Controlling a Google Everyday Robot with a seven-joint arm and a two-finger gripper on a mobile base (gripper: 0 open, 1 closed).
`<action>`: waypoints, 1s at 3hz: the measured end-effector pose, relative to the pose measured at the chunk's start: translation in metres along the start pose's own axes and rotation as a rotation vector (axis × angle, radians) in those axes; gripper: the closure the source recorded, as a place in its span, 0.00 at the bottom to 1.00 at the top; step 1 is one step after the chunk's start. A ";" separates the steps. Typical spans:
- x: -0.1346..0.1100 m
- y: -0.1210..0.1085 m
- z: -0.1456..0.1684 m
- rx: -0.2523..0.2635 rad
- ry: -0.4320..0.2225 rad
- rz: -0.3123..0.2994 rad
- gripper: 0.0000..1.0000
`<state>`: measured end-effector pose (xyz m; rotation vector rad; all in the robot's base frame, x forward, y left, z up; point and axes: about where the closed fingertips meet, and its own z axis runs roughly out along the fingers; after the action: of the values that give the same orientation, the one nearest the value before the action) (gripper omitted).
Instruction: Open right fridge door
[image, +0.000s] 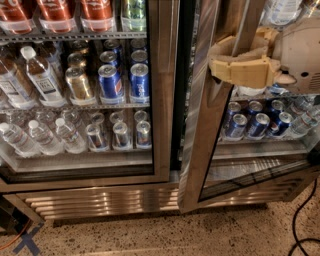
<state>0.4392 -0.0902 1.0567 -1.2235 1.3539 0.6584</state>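
The right fridge door (199, 150) stands ajar, its wide steel frame slanting from the top centre down to the floor, with the glass pane to its right. My gripper (235, 57) is at the upper right on a white wrist. Its tan fingers (242, 72) are clamped around the door's handle. Through the gap and the glass I see blue cans (257, 125) on a shelf inside.
The left fridge door (162, 100) is closed, with bottles and cans behind its glass. A steel kick grille (100, 200) runs along the bottom. A black cable (300, 220) lies on the speckled floor at the right. Blue tape (27, 242) marks the floor at the left.
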 end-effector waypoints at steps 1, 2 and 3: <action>0.001 -0.001 -0.003 0.000 0.000 0.000 1.00; 0.001 -0.001 -0.003 0.000 0.000 0.000 0.81; 0.001 -0.001 -0.003 0.000 0.000 0.000 0.58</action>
<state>0.4392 -0.0930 1.0567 -1.2237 1.3538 0.6584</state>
